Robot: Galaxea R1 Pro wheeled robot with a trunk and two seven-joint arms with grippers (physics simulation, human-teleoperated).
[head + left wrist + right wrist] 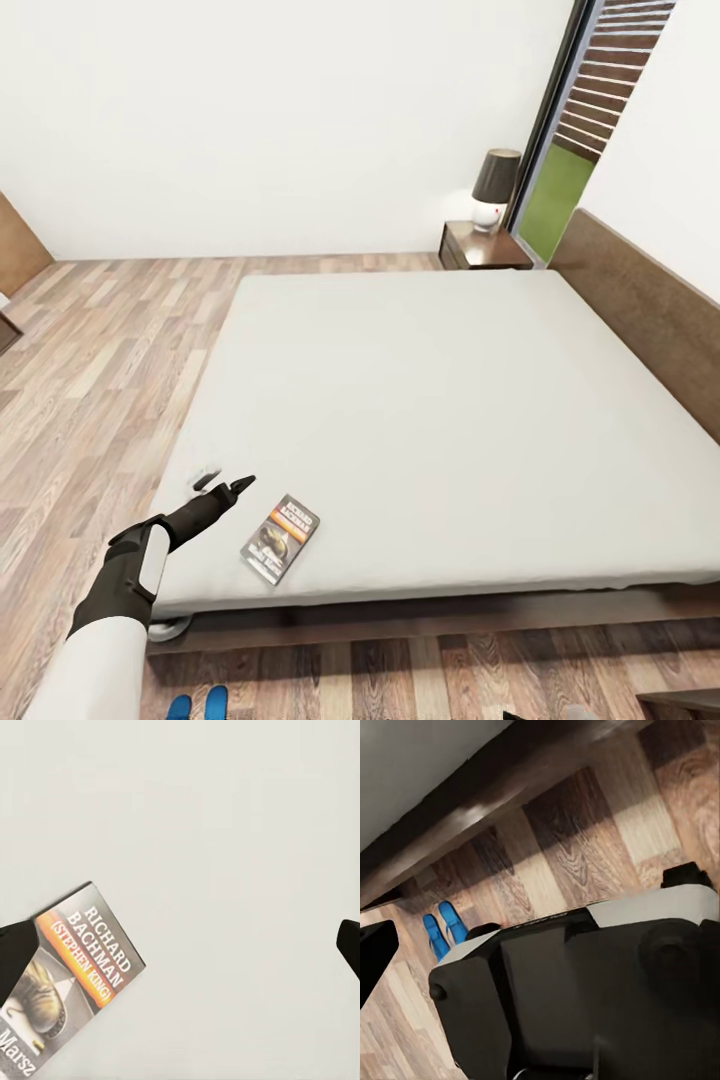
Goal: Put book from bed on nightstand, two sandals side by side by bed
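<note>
The mattress [430,420] is showing a plain light grey, sitting in a dark-brown wooden bed frame [640,290] with a headboard of the same brown. The book [71,967] is wearing a dark cover with white lettering, an orange band fading to yellow, and a greyish boot picture. The two sandals [444,928] are glowing bright blue against the floor [90,370], which is running in planks of mixed light and darker brown. The left gripper [222,485] is showing black, its forearm white. The nightstand [478,248] is looking dark brown, carrying a lamp [494,188] with a dark grey shade over a white base. The walls [260,120] are staying white.
</note>
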